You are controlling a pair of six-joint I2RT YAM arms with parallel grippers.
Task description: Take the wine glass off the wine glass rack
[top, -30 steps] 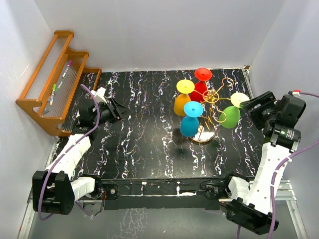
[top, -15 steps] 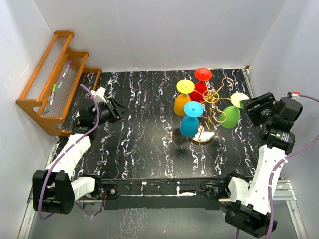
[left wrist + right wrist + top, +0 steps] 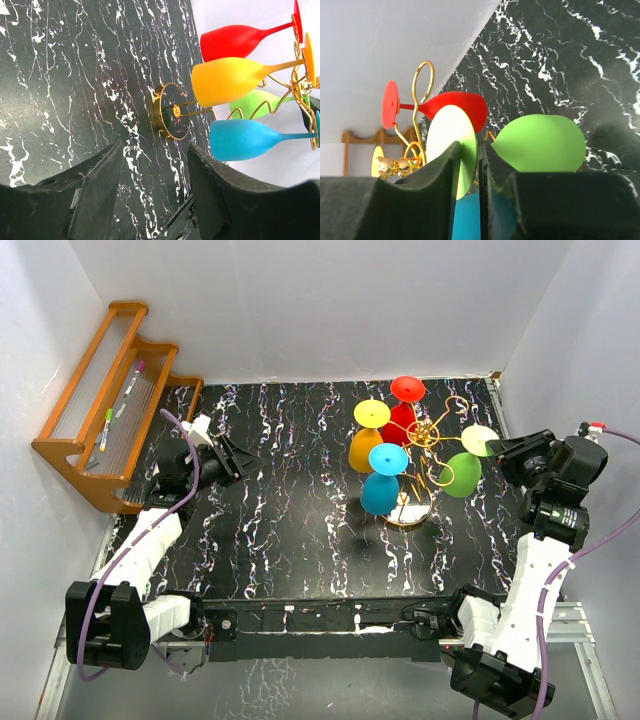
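Note:
The gold wire wine glass rack (image 3: 427,437) stands at the table's right, with red, yellow, blue and green glasses hanging upside down from its arms. The green wine glass (image 3: 460,475) hangs on the right side, its pale foot disc (image 3: 480,440) facing my right gripper (image 3: 497,448). In the right wrist view that gripper (image 3: 470,147) is shut on the disc's edge (image 3: 451,131), the green bowl (image 3: 540,142) just beyond its right finger. My left gripper (image 3: 240,458) hovers open at the table's left with nothing in it. It faces the rack's round base (image 3: 170,111) from a distance (image 3: 156,150).
A blue glass (image 3: 380,490), a yellow glass (image 3: 365,445) and a red glass (image 3: 402,420) hang close around the same post. An orange-brown wooden stepped shelf (image 3: 100,430) holding pens leans against the left wall. White walls close in the black marbled table (image 3: 290,530).
My right gripper has closed from wide open onto the green glass's foot disc, shifting slightly toward the rack. The left arm has stayed still.

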